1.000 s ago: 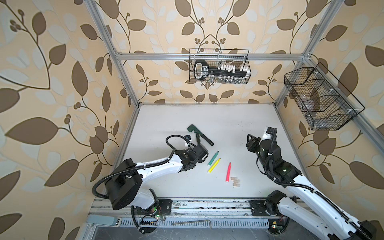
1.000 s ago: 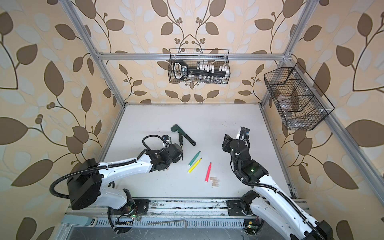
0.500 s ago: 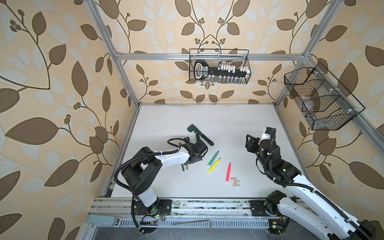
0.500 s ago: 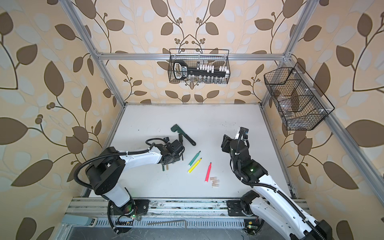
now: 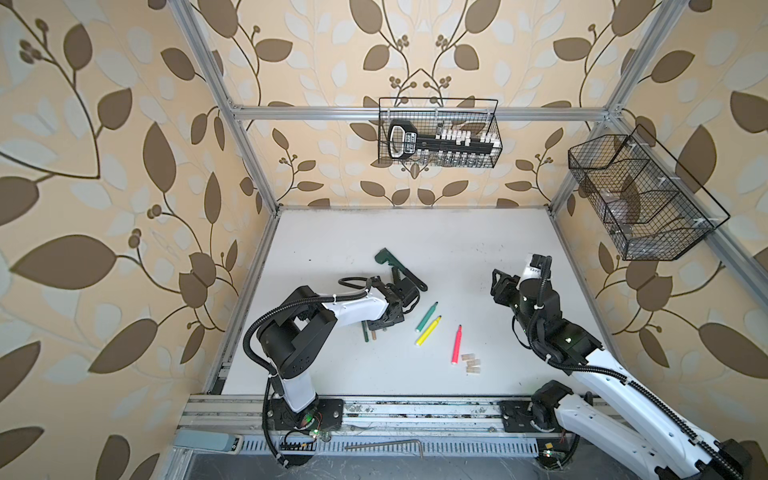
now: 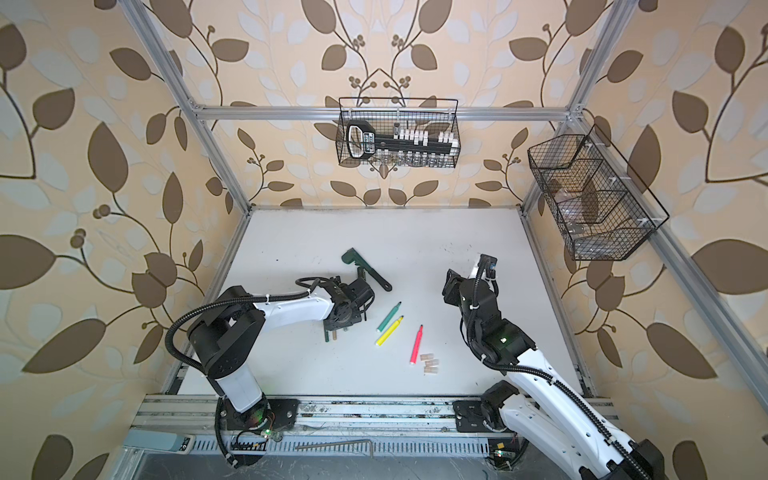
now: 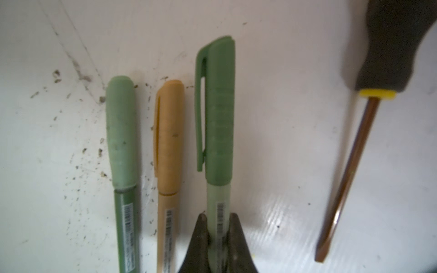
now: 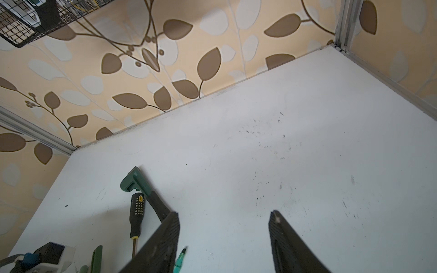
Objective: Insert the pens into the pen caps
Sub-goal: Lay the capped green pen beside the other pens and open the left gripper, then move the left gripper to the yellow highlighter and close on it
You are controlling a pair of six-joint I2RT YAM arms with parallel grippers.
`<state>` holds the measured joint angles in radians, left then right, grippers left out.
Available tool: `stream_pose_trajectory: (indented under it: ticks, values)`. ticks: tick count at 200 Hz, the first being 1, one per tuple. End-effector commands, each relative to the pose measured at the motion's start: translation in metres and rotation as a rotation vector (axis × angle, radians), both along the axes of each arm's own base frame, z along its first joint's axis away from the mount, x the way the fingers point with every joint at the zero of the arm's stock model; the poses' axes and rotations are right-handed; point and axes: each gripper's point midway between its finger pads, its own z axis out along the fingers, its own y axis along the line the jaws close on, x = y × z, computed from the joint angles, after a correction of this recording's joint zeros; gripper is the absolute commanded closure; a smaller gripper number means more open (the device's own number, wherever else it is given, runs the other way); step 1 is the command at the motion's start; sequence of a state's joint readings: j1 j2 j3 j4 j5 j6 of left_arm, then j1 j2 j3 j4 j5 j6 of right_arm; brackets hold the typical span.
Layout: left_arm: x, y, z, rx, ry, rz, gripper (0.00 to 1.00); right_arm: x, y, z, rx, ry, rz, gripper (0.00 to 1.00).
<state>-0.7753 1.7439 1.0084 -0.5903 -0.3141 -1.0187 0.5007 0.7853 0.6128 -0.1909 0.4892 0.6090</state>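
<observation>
Half the job looks done. In the left wrist view three capped markers lie side by side. A slim dark green pen (image 7: 126,203) wears a paler grey-green ribbed cap (image 7: 121,132). A gold-brown pen (image 7: 166,205) sits in its matching gold-brown clip cap (image 7: 169,137). A pale grey-green pen (image 7: 218,195) sits under a darker green clip cap (image 7: 220,113) (the two green caps seem swapped between barrels, though both look pushed fully home). The left hand (image 7: 217,224) is clamped narrow on that last barrel, just beside the gold-brown one. I cannot tell whether the held pen rests on the surface.

Three pens remain, by my reading. A teal green marker (image 5: 427,317), a bright yellow marker (image 5: 429,331) and a neon pink marker (image 5: 457,345) lie bare-tipped mid-worktop in both top views, apart from the capped group. Three stubby translucent beige caps (image 5: 471,361) cluster just beside the pink one's near end. The right hand (image 8: 224,215) stands wide and empty over the bare right side.

The white matte worktop (image 5: 457,249) is scuffed and speckled with dark crumbs. A dark green wrench (image 5: 384,257) and a black-handled screwdriver with a yellow collar (image 7: 345,175) lie near the left hand. Beige wallpaper with brown leaves lines an aluminium frame. One black wire basket (image 5: 438,133) hangs on the back wall, and a second wire basket (image 5: 640,199) hangs on the right wall.
</observation>
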Motion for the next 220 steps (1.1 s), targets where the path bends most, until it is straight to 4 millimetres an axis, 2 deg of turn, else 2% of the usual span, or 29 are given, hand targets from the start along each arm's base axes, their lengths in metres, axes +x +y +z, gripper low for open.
stream_pose_trajectory:
  ticks: [1,77,99,154,188,220]
  values:
    - [0.002,0.012,0.009,0.05,-0.017,0.047,1.0,0.0,-0.001,-0.001,-0.009,0.009,0.001,0.39]
    - [0.003,0.004,0.005,0.044,0.008,0.015,0.9,0.0,-0.001,-0.001,-0.002,0.011,0.004,0.39]
    - [0.004,0.007,0.009,0.053,-0.006,0.021,0.83,0.0,0.0,-0.001,0.0,0.012,0.006,0.39]
    - [0.005,0.005,0.015,0.048,-0.027,-0.001,0.8,0.0,0.0,-0.001,0.002,0.012,0.008,0.39]
    - [0.008,-0.001,0.025,0.054,-0.061,-0.038,0.79,0.001,-0.001,-0.002,-0.002,0.018,0.004,0.39]
    - [0.008,-0.011,0.053,0.099,-0.166,-0.096,0.74,0.002,0.001,-0.005,-0.006,0.027,0.009,0.39]
